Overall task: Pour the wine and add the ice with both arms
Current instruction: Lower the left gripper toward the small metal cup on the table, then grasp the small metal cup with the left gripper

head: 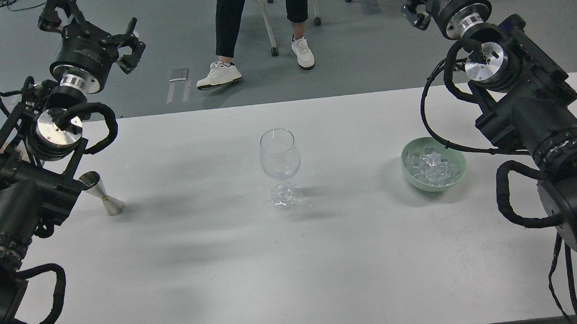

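Observation:
An empty clear wine glass (279, 155) stands upright at the middle of the white table (293, 269). Clear ice cubes (432, 165) fill a pale green bowl (407, 153) to the glass's right. A steel jigger (100, 192) stands at the left, next to my left arm. My left gripper (90, 27) is raised at the top left, beyond the table's far edge, with its claws spread and empty. My right gripper (420, 3) is raised at the top right, far above the bowl and partly cut off by the frame's edge. No wine bottle is in view.
A seated person's legs and white shoes (219, 75) are behind the table on the grey floor, with chair wheels (274, 50) beside them. A small flat object (178, 74) lies on the floor.

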You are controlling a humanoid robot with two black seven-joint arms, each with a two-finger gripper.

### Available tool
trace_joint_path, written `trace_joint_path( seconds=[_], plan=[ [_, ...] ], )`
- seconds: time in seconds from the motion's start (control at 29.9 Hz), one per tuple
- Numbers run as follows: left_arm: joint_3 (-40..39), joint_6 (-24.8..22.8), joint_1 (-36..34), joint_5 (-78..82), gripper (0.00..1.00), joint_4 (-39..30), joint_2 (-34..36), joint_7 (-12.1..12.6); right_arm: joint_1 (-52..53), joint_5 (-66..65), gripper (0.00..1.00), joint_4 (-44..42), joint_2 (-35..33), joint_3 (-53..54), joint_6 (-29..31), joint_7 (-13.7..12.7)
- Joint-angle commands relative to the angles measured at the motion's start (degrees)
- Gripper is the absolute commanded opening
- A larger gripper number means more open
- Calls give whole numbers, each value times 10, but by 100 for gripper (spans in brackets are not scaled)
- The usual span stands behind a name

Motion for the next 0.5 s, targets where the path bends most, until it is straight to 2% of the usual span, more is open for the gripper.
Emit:
trace_joint_path(
  seconds=[0.0, 0.07, 0.2, 0.27, 0.3, 0.37, 0.47],
  plan=[
    [-45, 25, 89, -35, 98, -109, 40, 4, -8, 0, 100, 0, -11, 0, 0, 0],
    [-65, 35, 125, -48, 98, -145, 50, 9, -10, 0, 100, 0, -11, 0, 0, 0],
    [-153, 65, 248, -72, 98, -249, 57, 41, -28, 0, 100, 1, -11, 0, -1, 0],
    [-192, 68, 315, -72, 98, -307, 52, 46, -32, 0, 100, 1, -11, 0, -3, 0],
    [-192, 68, 316, -72, 98, -307, 52, 46, -32, 0, 100, 1, -11, 0, -3, 0],
    [-236, 69, 407, -72, 98, -395, 45, 46, -37, 0, 100, 1, -11, 1, -3, 1],
    [-284, 66, 510, -71, 95, -459, 12, 46, -38, 1, 100, 1, -16, 1, -4, 1]
  ],
)
